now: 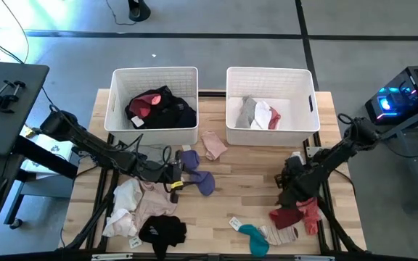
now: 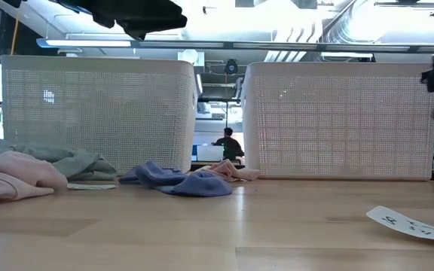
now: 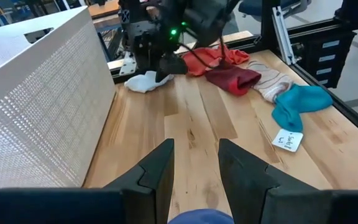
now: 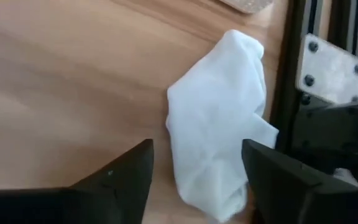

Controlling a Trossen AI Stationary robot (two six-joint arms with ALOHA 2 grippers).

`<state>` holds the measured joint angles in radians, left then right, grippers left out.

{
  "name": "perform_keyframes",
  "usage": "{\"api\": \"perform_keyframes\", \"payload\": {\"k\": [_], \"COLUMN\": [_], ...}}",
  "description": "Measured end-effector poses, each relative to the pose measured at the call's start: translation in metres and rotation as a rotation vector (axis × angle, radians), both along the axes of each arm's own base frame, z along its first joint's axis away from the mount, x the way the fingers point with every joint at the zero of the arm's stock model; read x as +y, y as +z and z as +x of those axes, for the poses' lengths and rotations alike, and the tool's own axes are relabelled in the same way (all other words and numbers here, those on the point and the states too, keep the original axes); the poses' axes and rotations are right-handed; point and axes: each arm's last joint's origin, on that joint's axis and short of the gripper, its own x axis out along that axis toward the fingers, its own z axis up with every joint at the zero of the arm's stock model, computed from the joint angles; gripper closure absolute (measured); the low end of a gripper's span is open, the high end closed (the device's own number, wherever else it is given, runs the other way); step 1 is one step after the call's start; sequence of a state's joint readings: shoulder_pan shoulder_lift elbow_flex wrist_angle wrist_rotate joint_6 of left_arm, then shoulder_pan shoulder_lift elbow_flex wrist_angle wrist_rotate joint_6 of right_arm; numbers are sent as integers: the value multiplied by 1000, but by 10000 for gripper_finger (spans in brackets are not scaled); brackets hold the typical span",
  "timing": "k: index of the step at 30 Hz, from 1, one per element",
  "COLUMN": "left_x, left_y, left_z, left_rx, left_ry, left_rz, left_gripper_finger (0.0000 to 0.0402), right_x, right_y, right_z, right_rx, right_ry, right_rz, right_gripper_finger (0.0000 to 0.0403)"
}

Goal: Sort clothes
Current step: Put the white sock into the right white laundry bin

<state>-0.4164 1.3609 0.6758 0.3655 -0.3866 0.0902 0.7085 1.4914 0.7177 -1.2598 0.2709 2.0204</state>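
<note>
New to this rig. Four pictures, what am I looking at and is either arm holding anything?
It is a two-armed robot at a wooden table, sorting clothes into two white bins.

The overhead picture shows everything: left bin with dark and pink garments, right bin with grey, white and red ones.

The table-level picture looks across at the bins.

The other two come from cameras on each wrist.

The left hand is open beside the lavender garment; nothing sits between its fingers. The right hand is open over a white garment at the table's right edge, not gripping yet.

Loose on the table: a cream and pink pile, a black piece, maroon pieces and a teal sock.
</note>
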Motion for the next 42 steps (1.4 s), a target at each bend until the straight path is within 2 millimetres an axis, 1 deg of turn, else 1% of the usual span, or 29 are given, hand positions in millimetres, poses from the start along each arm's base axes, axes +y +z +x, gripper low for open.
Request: {"api": "perform_keyframes", "payload": {"k": [2,5,10,13,18,20,24,25,27,30,32,35,37,42], "left_x": [0,0,0,0,0,0,0,0,0,0,0,0,0,0], "left_y": [0,0,0,0,0,0,0,0,0,0,0,0,0,0], "left_z": [0,0,0,0,0,0,0,0,0,0,0,0,0,0], "left_rx": [1,1,3,4,5,5,5,4,2,3,5,1,1,1], "left_ry": [0,-1,-1,-1,-1,-1,-1,-1,-1,0,1,1,1,1], "left_rz": [0,0,1,1,1,1,1,1,0,-4,-6,-10,-10,-11], "left_gripper_finger": [289,289,289,289,289,289,289,289,289,289,289,289,289,289], "right_x": [-6,-14,-22,-23,-27,-28,-25,-24,-18,-13,-5,6,14,30], "right_y": [-1,-6,-18,-23,-35,-36,-29,-27,-20,-12,-2,19,36,90], "right_z": [5,12,20,24,26,28,35,37,49,55,64,74,82,95], "right_rx": [18,86,238,286,247,246,216,196,97,49,-23,-110,-177,-312], "right_ry": [-42,-81,-90,-66,56,65,104,121,175,245,317,415,489,644], "right_rz": [10,48,177,248,347,358,376,380,401,387,379,325,262,-6], "right_gripper_finger": [154,157,189,220,286,318,385,393,391,393,399,397,399,399]}}
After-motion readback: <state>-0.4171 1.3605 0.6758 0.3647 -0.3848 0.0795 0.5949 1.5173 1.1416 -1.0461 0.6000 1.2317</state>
